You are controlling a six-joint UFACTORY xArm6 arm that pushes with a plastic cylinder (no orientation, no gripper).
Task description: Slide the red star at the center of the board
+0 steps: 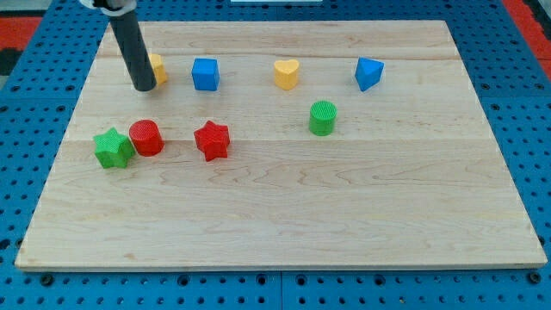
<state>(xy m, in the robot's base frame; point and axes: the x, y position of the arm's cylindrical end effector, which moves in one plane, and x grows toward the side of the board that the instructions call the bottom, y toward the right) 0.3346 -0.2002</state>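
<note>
Camera view: one wooden board [284,215] lying on a blue pegboard table [34,77], seen from the front and slightly above.
Red star: the red star-shaped plastic block [211,139] sits left of the board's middle, in the left-centre part of the frame, flat on the wood and touching nothing.
Red cylinder: a red ribbed cylinder block [146,137] stands to the star's left, apart from it.
Green star: a green star-shaped block [113,148] is at the far left of that row, touching or all but touching the red cylinder.
Green cylinder: a green ribbed cylinder block [323,117] stands right of centre, well apart from the red star.
Blue cube: a blue cube-shaped block [205,74] lies in the upper row, above the red star.
Yellow heart: a yellow heart-shaped block [287,74] is in the upper row, right of the blue cube.
Blue block, right: a blue angular block [368,73] sits at the upper right; its exact shape is hard to make out.
Yellow block, left: a yellow block [157,68] at the upper left is partly hidden behind the rod, shape unclear.
My tip: the dark rod's lower end, my tip [145,88], rests on the board in the upper left of the frame, just beside that yellow block and well apart from the red star.
Pincer: none fitted, only the plain rod, so nothing spreads or pinches.
</note>
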